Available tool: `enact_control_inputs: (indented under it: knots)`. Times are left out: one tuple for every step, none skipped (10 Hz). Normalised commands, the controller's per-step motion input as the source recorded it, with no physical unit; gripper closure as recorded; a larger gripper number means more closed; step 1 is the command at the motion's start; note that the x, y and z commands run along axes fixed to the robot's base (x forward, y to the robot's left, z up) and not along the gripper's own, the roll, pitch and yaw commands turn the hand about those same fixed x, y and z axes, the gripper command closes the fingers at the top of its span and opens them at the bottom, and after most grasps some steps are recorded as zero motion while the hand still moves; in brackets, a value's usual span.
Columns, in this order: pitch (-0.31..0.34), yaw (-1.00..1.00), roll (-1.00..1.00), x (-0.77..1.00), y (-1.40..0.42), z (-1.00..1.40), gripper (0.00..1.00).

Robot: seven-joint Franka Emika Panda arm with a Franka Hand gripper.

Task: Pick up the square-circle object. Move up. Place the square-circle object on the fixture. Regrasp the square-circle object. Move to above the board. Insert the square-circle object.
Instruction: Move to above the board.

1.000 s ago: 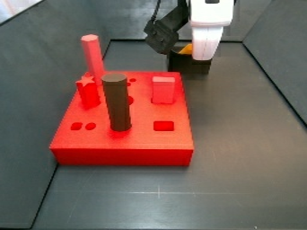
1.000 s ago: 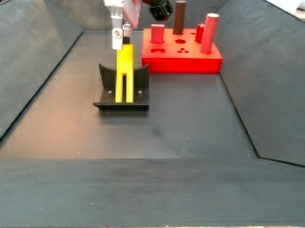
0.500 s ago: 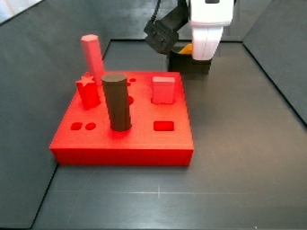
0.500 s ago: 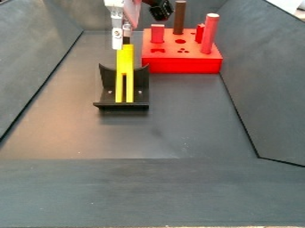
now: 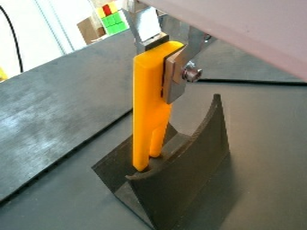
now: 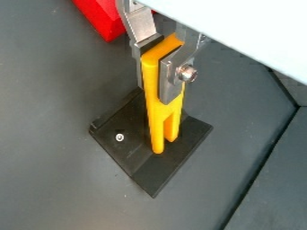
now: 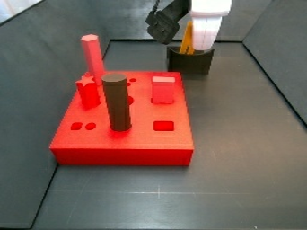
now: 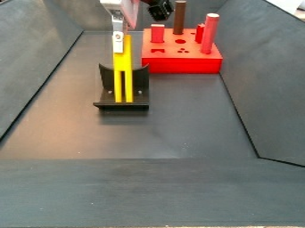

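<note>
Now, gripper (image 6: pixel 163 70): clamped on the square-circle object's (image 6: pixel 163 112) upper end.
Object: upright in the fixture (image 8: pixel 120 96), upper left of frame.

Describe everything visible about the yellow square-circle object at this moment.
The square-circle object is a long slim yellow piece of two parallel bars joined near the top, smooth and plastic-looking. It stands upright with its lower end on the dark fixture, beside the red board. In both wrist views the claw grips its upper end, silver fingers pressed on opposite sides. The lower bars show a slot between them.
</note>
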Motion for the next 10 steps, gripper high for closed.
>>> enact_control_inputs:
  knots:
    - [0.233, 0.36, 0.06, 0.09, 0.24, 1.00, 1.00]
    - [0.215, 0.30, 0.02, 0.09, 0.22, 1.00, 1.00]
    - [0.173, 0.24, 0.00, 0.09, 0.21, 1.00, 1.00]
    - [0.120, 0.19, -0.02, 0.09, 0.20, 1.00, 1.00]
    - [0.057, 0.15, -0.04, 0.08, 0.19, 1.00, 1.00]
    - [0.031, 0.11, -0.06, 0.08, 0.18, 1.00, 1.00]
    - [0.033, 0.07, -0.07, 0.07, 0.16, 1.00, 1.00]
    - [0.049, 0.04, -0.07, 0.07, 0.16, 1.00, 1.00]
    - [0.066, 0.03, -0.08, 0.07, 0.15, 1.00, 1.00]
    - [0.095, 0.02, -0.07, 0.07, 0.13, 1.00, 1.00]
